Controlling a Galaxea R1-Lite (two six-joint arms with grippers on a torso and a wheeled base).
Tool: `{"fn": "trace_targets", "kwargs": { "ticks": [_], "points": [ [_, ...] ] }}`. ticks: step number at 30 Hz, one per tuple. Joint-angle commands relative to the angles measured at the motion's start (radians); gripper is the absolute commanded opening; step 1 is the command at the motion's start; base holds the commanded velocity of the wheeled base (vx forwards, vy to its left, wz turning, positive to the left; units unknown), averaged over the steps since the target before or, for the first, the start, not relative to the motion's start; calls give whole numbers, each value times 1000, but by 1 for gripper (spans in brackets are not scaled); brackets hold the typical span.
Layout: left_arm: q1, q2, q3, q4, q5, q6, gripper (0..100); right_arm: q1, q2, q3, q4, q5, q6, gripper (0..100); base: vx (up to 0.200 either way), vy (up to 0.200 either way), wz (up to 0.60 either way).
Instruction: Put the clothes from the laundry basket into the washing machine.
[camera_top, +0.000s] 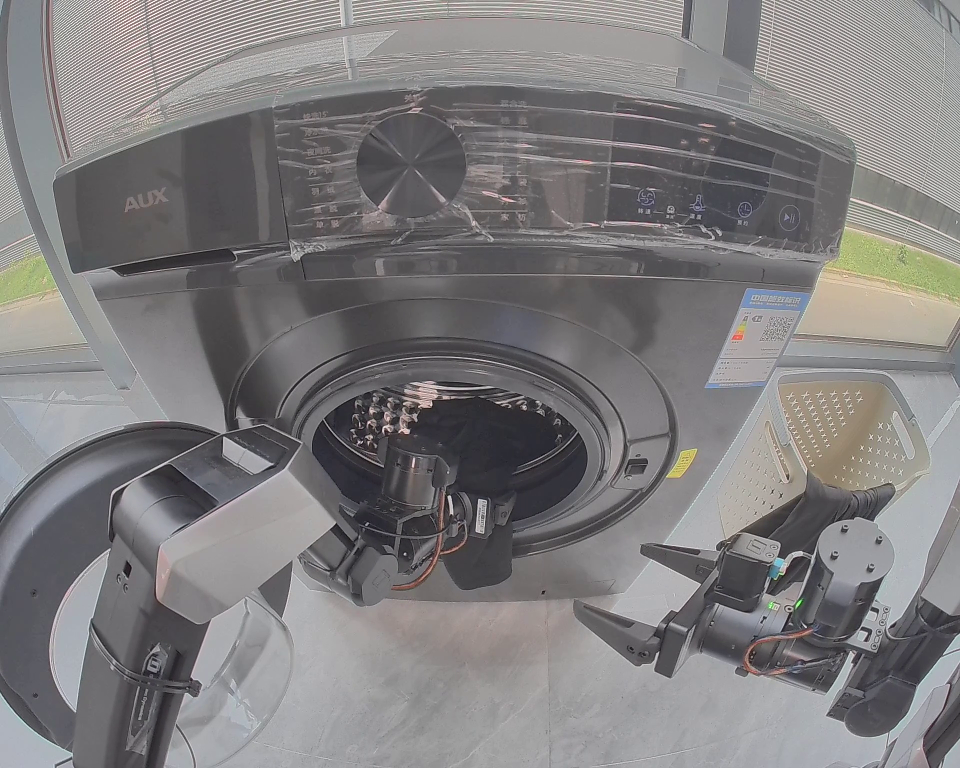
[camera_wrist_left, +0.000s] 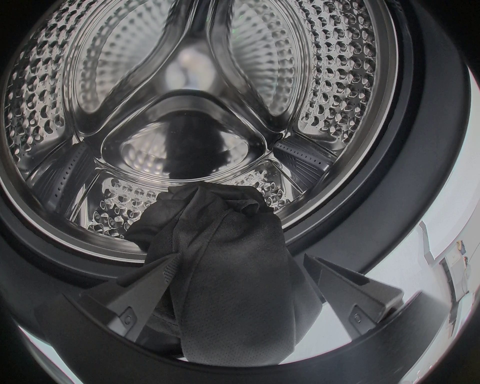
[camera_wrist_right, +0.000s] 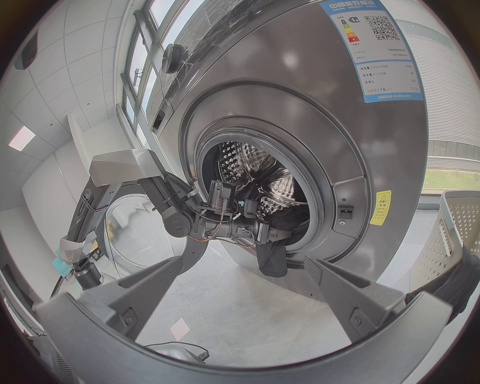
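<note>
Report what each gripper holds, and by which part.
Nothing. Left gripper is open, the black garment lying loose between its fingers; right gripper is open and empty.

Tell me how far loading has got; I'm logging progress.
Done: door stands open. In hand: a dark garment draped over the rim of the drum, part hanging outside, inside the open left gripper. Left: dark clothes hanging over the laundry basket; right gripper open, empty.

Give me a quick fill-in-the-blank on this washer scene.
The door of the washing machine stands ___. The garment between the fingers of the left gripper is ___ in colour. The laundry basket sits on the robot's ___ side. The right gripper has its fingers spread, holding ___.
Missing: open; black; right; nothing.
</note>
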Motion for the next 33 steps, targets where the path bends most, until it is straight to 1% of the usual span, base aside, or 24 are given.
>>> {"fn": "trace_targets", "kwargs": {
  "ticks": [1,9,12,14,15,17,19,20,21,22,25,27,29,30,33],
  "points": [
    [0,24,-3,0,0,-2,0,0,3,0,-1,0,0,100,0,0,0],
    [1,23,11,-5,-2,-1,0,0,3,0,-1,0,0,100,0,0,0],
    [0,18,23,-11,-2,19,0,0,3,-1,-1,0,0,100,0,0,0],
    [1,18,6,-29,2,24,0,0,3,0,-1,0,0,100,0,0,0],
    [1,17,5,-31,3,22,0,0,3,0,-1,0,0,100,0,0,0],
    [9,13,-64,-23,18,18,0,0,3,0,-1,0,0,100,0,0,0],
    [41,13,-126,-23,44,18,0,0,3,0,-1,0,0,100,0,0,0],
    [43,13,-132,-23,46,18,0,0,3,0,-1,0,0,100,0,0,0],
    [60,21,-193,-23,60,15,0,0,4,-1,-1,0,0,100,0,0,0],
    [69,23,-219,-26,66,12,0,0,4,-3,-1,0,0,100,0,0,0],
    [83,23,-242,-38,69,2,0,0,4,-1,-1,0,0,100,0,0,0],
    [83,20,-242,-41,69,-16,0,0,6,-1,-1,0,0,100,0,0,0],
    [81,20,-242,-43,69,-17,0,0,9,-1,-1,-1,0,100,0,0,0],
    [81,17,-235,-43,69,-17,100,-1,9,-1,-1,-1,0,100,0,0,0],
    [77,15,-229,-48,69,-21,100,0,9,-1,-1,-1,0,100,0,0,0]
  ]
}}
